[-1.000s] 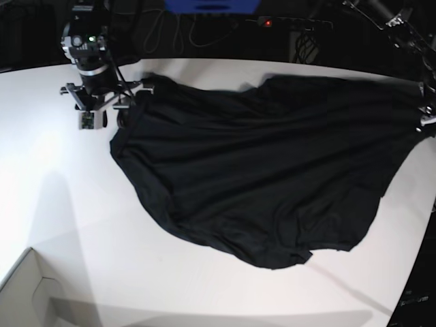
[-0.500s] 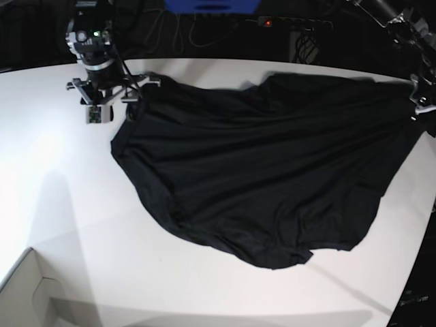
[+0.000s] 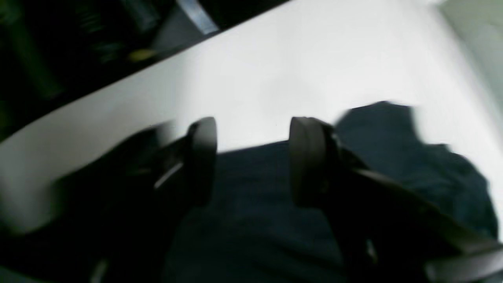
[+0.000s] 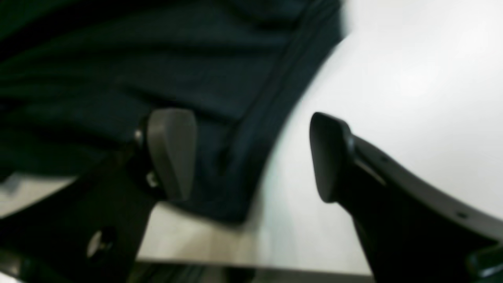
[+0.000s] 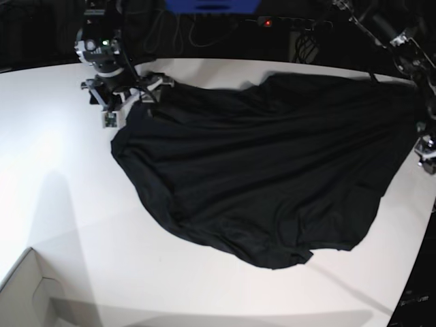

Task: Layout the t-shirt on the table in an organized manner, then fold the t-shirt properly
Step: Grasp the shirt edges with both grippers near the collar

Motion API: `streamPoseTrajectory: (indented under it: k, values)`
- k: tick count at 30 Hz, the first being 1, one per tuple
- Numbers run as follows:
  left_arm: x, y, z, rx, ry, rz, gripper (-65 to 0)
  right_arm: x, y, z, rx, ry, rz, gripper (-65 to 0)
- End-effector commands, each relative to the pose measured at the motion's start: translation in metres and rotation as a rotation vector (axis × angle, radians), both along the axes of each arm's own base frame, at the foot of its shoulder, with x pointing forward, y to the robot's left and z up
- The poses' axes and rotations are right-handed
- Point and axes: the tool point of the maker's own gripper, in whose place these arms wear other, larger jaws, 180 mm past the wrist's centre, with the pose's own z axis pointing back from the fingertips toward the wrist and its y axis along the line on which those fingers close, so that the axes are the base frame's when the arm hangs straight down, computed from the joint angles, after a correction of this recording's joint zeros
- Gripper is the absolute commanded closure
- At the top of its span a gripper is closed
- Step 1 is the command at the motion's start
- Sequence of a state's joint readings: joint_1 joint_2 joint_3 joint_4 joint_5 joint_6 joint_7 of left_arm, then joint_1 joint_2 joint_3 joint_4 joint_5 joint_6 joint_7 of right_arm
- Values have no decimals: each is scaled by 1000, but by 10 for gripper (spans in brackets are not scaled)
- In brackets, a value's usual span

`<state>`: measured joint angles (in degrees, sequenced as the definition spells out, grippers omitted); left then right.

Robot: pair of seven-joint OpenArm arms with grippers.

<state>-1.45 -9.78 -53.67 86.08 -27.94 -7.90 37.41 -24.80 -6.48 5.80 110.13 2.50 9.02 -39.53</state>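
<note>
Fabric of the black t-shirt (image 5: 266,177) lies spread over the middle of your white desk (image 5: 61,197), wrinkled, with its long axis running across the base view from the far left corner to the right edge. One end points up toward the far left, where it bunches under the right arm; the other fans out wide toward the right side of the desk. A rounded lobe sags toward the near edge, ending in a small crumpled tip.

Starting at the left of the base view, your right pincer (image 4: 251,157) hangs over the shirt's edge with its fingers spread wide. In the right wrist view a hemmed edge of the cloth passes beneath the gap; one finger (image 4: 173,153) sits over the fabric, the other over bare desk. Nothing is pinched between them.

A pale box corner (image 5: 24,293) shows at the near left.

At the right edge, your left pincer (image 3: 253,161) is also spread, with clear desk and dark cloth visible between its fingers. That view is blurred, but no fabric is caught in the gap.
</note>
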Motion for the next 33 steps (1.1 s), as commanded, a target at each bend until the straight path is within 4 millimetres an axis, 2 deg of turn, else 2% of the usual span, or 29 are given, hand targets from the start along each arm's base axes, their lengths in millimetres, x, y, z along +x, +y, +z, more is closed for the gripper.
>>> streamPoseTrajectory:
  k: [1, 6, 8, 13, 16, 18, 22, 23, 28, 33]
  values:
    - [8, 5, 12, 34, -18, -4, -289, 6, 3, 9, 15, -42, -13, -443]
    - [35, -3, 5, 15, -10, -32, -289, 1, 9, 6, 37, -26, -30, -431]
    - [42, 1, 7, 21, -5, -38, -289, -1, 10, 2, 38, -14, -30, -423]
    - [57, 2, 7, 39, 20, -88, -289, -13, 14, -30, 57, 70, -29, -397]
    - [61, 4, 11, 37, 11, -84, -289, -8, 18, -44, 67, 93, -27, -340]
    - [60, 5, 14, 48, 9, -85, -289, -6, 17, -55, 72, 110, -30, -249]
    - [44, 6, -2, 48, 58, -85, -289, 4, -19, -61, 12, 112, -60, -29]
    - [41, 6, -5, 45, 66, -85, -289, 8, -30, -59, -6, 105, -73, 0]
    - [27, 3, -19, 42, 104, -88, -289, 38, -77, -39, -92, 35, -105, 0]
    - [25, -8, -29, 15, 112, -93, -289, 67, -106, -16, -168, -28, -91, -5]
